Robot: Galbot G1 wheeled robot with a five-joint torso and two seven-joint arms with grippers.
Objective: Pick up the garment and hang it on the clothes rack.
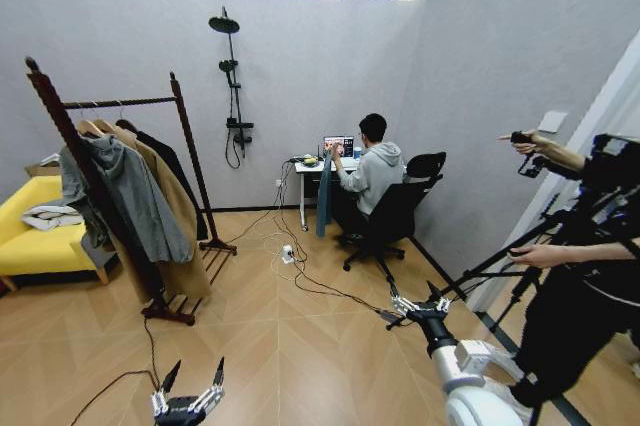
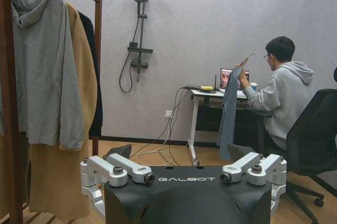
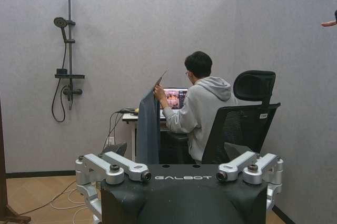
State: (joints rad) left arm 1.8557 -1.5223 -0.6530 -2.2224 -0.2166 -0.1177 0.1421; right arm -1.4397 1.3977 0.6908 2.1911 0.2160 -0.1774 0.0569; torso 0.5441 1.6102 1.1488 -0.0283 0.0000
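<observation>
black garment (image 1: 178, 171) hangs on wooden clothes rack (image 1: 190, 146); left gripper (image 1: 187, 393) and right gripper (image 1: 412, 308) open.

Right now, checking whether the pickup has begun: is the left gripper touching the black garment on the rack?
Apart. The head view shows the left gripper low over open floor, well short of the black garment hanging on the clothes rack.

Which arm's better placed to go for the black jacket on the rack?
Left, probably. The clothes rack and black jacket stand on the robot's left, ahead of the open left gripper. The open right gripper sits farther off, on the right.
</observation>
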